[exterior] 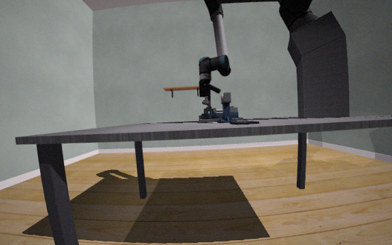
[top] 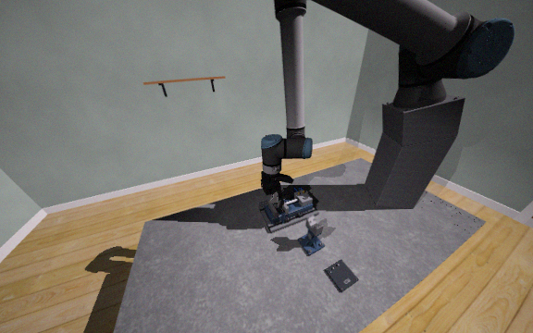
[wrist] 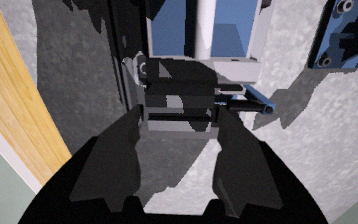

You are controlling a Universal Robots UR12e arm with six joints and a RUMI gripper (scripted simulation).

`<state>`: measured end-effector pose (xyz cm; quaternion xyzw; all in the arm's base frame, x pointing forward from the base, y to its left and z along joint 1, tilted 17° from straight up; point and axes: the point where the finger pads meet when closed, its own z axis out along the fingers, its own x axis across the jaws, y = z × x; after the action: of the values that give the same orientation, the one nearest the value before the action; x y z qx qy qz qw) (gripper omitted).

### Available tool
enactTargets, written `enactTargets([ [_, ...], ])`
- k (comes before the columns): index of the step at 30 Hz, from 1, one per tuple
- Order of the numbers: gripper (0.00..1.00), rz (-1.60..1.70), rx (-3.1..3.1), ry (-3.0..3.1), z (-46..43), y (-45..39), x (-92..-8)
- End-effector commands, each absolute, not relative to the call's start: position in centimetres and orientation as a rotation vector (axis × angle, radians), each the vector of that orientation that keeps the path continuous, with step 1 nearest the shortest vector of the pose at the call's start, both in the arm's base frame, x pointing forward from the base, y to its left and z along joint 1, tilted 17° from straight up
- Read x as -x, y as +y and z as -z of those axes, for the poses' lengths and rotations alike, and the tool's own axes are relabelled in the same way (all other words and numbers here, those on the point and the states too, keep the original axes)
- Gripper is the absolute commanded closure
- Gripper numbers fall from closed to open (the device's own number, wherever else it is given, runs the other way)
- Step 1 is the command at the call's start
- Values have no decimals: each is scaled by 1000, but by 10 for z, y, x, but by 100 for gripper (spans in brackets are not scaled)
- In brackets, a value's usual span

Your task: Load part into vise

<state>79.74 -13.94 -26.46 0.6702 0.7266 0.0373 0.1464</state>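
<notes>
Seen from the wrist, the part (wrist: 175,101) appears to lie in the vise (top: 294,214) (exterior: 214,116) (wrist: 230,40), its long axis seemingly running fingertip to fingertip, between your gripper's (top: 279,198) (exterior: 208,105) (wrist: 178,112) slightly spread fingers (slot direction unclear).
</notes>
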Motion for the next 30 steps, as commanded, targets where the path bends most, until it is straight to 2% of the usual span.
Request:
enactTargets([
  [1,53,-108,-1929,2091,264,-139,-798],
  [30,53,-108,-1929,2091,234,-135,-790],
])
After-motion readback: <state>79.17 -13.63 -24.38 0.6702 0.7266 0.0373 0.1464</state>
